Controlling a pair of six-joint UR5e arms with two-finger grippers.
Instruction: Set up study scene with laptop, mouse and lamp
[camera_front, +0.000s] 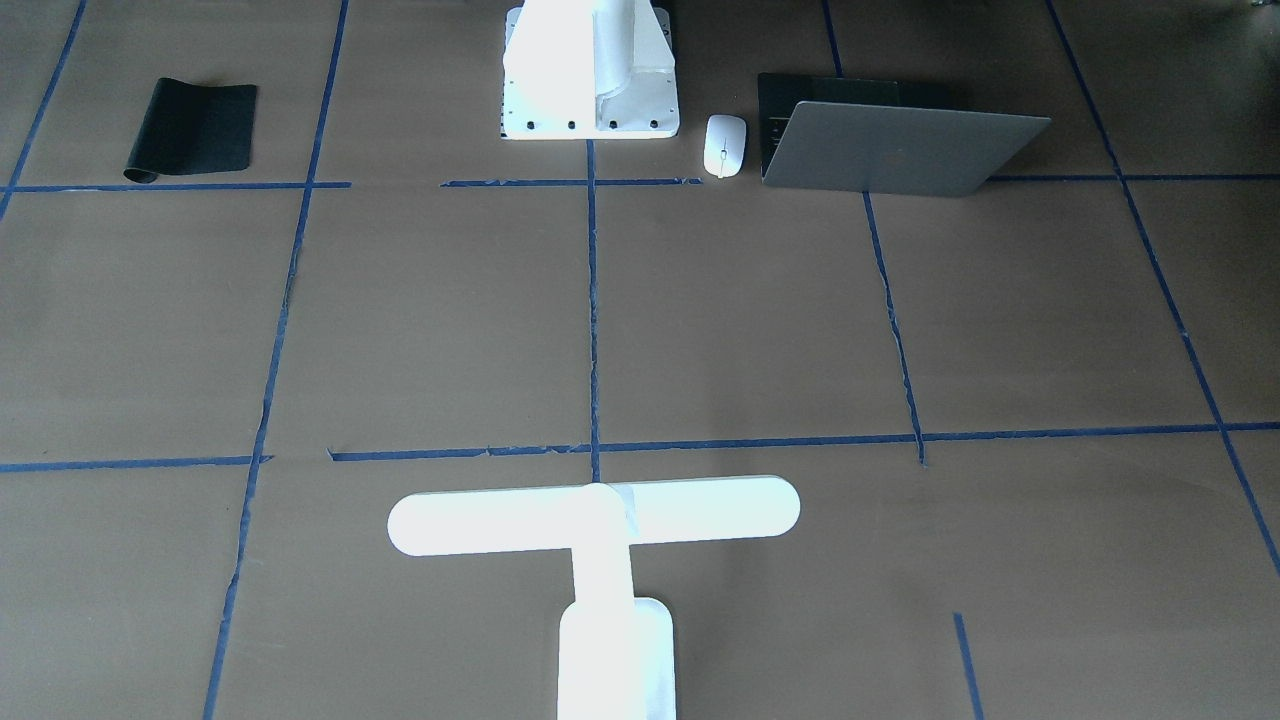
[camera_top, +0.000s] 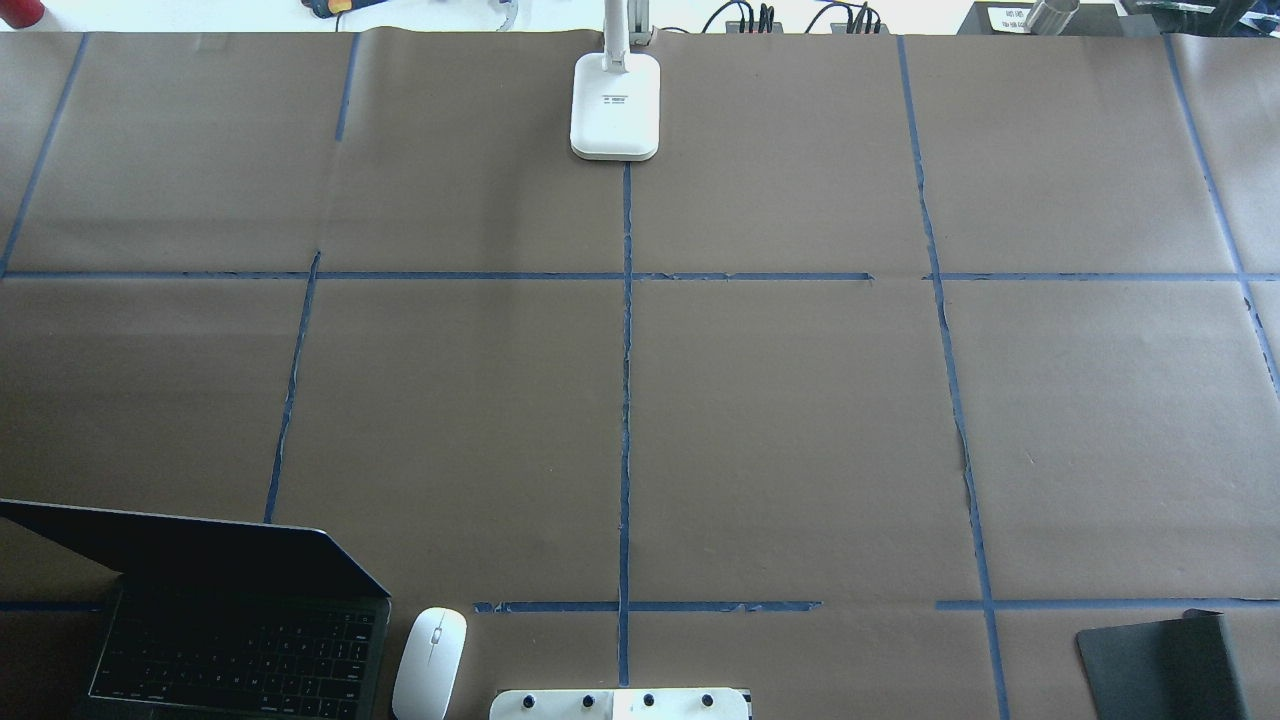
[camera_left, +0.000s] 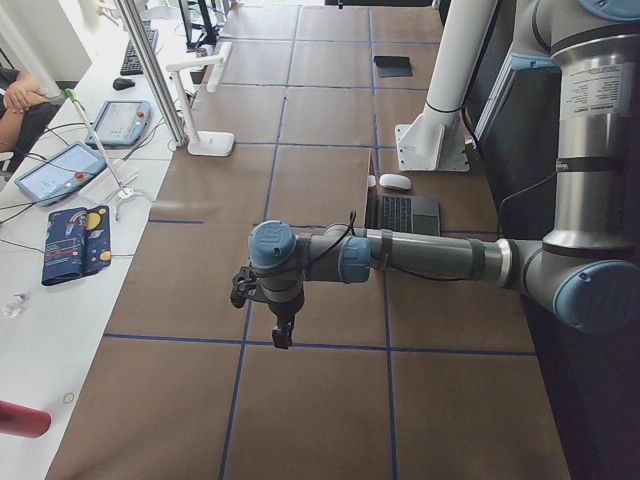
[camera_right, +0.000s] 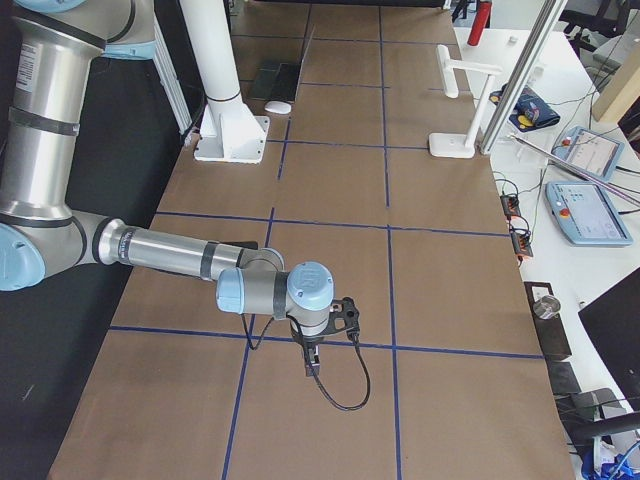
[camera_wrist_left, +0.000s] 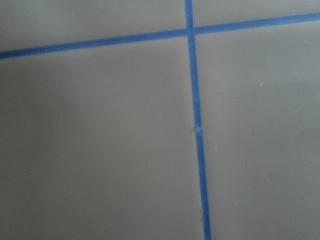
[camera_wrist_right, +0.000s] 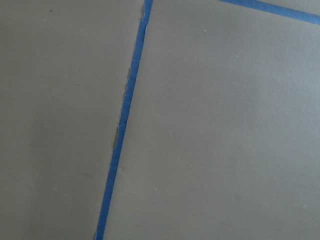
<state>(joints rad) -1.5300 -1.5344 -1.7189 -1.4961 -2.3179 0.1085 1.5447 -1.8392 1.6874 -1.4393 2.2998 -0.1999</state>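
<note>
The grey laptop stands open near the robot's base, on its left side, and also shows in the overhead view. The white mouse lies just beside it, between laptop and pedestal. The white T-shaped lamp stands upright at the far middle edge; its base shows in the overhead view. My left gripper hangs over bare paper at the table's left end. My right gripper hangs over bare paper at the right end. I cannot tell whether either is open or shut. The wrist views show only paper and tape.
A black mat lies on the robot's right side near the base. The white bolted pedestal stands at the middle near edge. Blue tape lines cross the brown paper. Tablets and cables lie on the white bench beyond the far edge.
</note>
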